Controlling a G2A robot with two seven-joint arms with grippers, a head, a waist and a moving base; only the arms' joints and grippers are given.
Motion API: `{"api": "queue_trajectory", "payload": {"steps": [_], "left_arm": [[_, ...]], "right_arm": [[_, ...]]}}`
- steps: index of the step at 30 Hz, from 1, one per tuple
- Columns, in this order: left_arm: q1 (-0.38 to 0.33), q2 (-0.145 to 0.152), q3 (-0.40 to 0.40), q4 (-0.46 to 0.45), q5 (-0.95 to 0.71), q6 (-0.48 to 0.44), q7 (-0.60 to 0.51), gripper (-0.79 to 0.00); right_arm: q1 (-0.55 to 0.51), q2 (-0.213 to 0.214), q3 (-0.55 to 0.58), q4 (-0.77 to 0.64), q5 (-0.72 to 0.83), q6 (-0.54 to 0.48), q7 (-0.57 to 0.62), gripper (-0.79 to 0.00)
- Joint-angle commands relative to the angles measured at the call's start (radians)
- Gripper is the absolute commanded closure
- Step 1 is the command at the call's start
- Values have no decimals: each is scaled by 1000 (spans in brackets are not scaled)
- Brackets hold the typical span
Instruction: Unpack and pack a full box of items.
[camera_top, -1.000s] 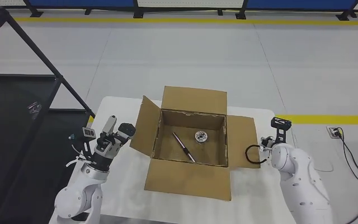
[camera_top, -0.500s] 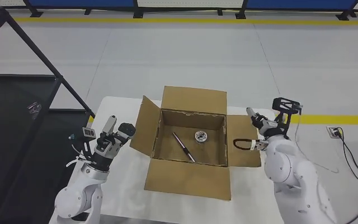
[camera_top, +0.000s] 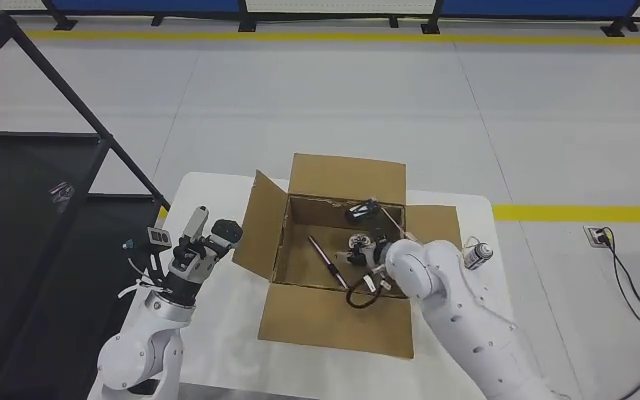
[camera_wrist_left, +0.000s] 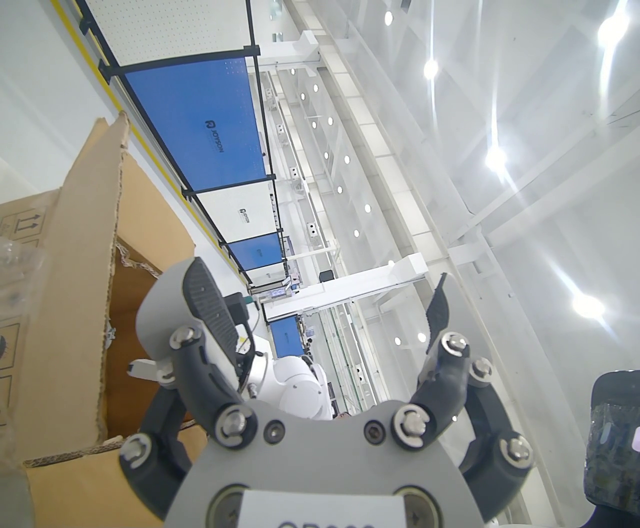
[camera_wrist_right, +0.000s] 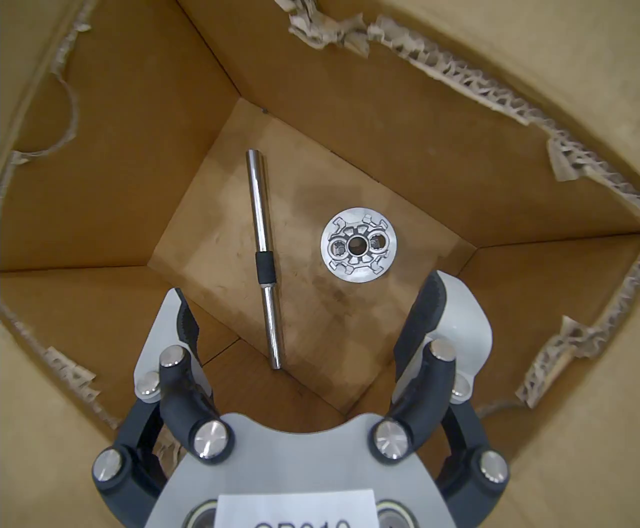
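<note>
cardboard box (camera_top: 338, 322) is sitting open on the table (camera_top: 222, 332), flaps spread, with a metal rod (camera_wrist_right: 263, 260) and a round toothed disc (camera_wrist_right: 358, 245) lying apart on its floor. the right arm, out past the right flap a second ago, is now hanging over the opening, the right gripper (camera_wrist_right: 310, 295) pointing down inside, fingers spread wide around nothing. the left gripper (camera_wrist_left: 320, 290) is staying beside the left flap, tilted upward, fingers wide apart and empty
</note>
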Motion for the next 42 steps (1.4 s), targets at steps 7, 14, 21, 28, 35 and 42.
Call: {"api": "queue_trajectory", "payload": {"steps": [7,14,21,28,35,42], "left_arm": [[0,0,0,0,0,0,0,-785],[0,0,0,0,0,0,0,-785],[0,0,0,0,0,0,0,-785],[0,0,0,0,0,0,0,-785],[0,0,0,0,0,0,0,-785],[0,0,0,0,0,0,0,-785]], "right_arm": [[93,-61,-104,258,44,101,-139,-785],[148,-104,-149,401,72,123,-232,-99],[182,-124,-151,467,105,73,-240,0],[154,-102,-96,357,86,18,-225,0],[-35,-18,102,-59,25,-90,-94,0],[-291,39,321,-490,-47,-83,-43,0]]}}
